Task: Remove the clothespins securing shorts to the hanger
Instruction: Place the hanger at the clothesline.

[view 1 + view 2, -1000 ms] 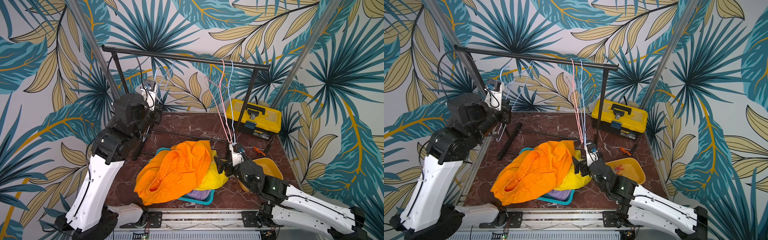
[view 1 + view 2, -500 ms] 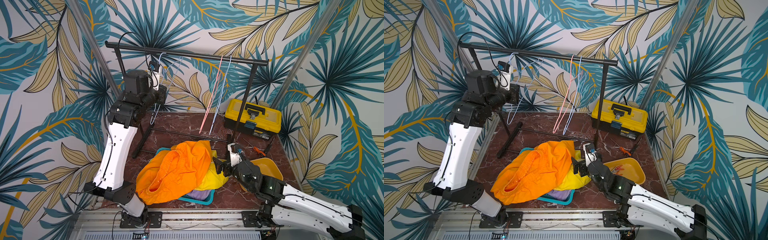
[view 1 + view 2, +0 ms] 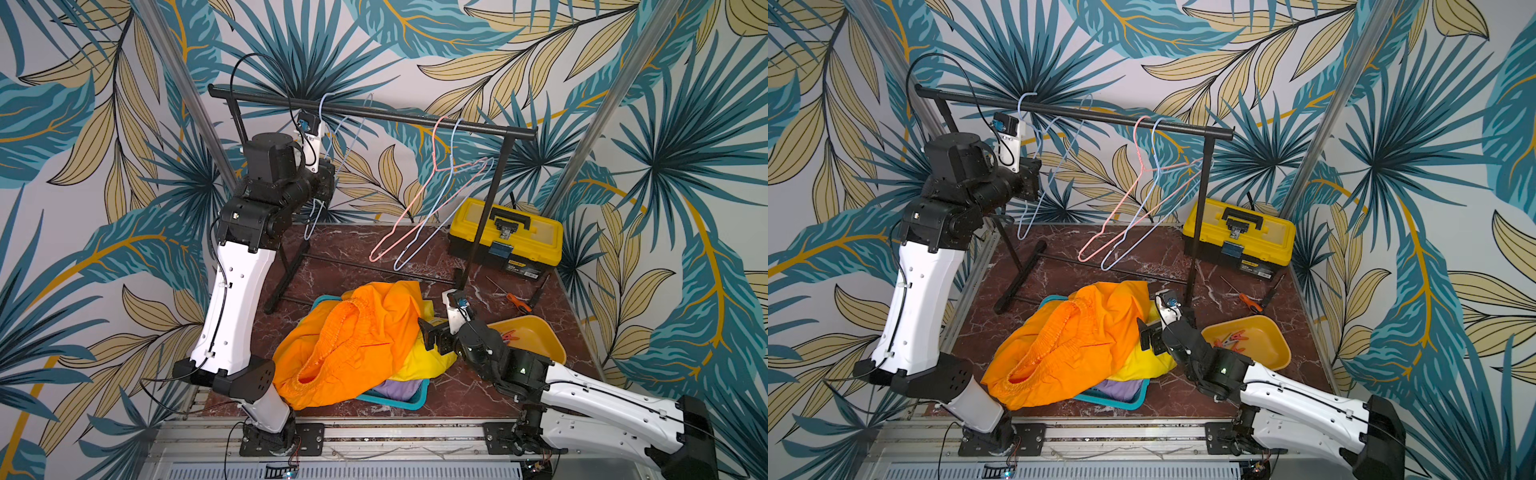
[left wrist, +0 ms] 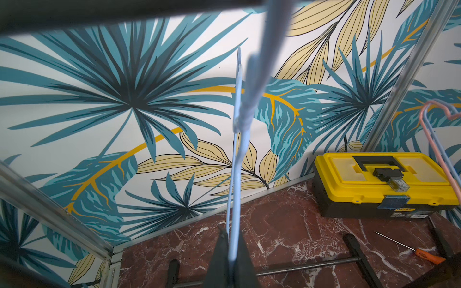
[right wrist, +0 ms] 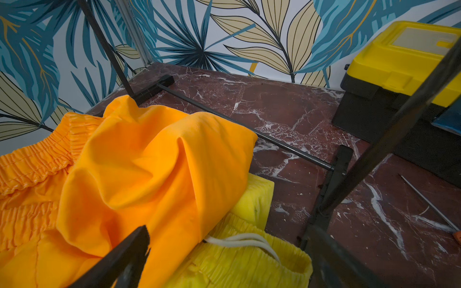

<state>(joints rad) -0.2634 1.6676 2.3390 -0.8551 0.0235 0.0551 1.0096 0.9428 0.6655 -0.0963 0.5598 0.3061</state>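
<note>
Shorts (image 3: 357, 340) heaped in teal basket (image 3: 409, 401), just beside right gripper (image 5: 229, 239) spread wide and empty, clothespins (image 3: 1229, 338) laid in yellow tray (image 3: 1279, 353) near its wrist, left gripper (image 4: 232, 237) clamped on pale blue hanger (image 4: 237, 162).

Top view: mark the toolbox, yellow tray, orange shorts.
toolbox (image 3: 536, 237), in a top view, yellow lid.
yellow tray (image 3: 534, 343), in a top view, bare inner floor.
orange shorts (image 3: 386, 328), in a top view, smooth fabric beside waistband.

- Both top views: bright, even, diffuse light; only soft, faint shadows on the tabletop (image 3: 332, 239).
- Left wrist view: the close pale blue hanger (image 4: 252, 82) and black rail (image 4: 50, 12) are blurred; the wall is sharp.
- Right wrist view: dimmer, near jaws out of focus.
</note>
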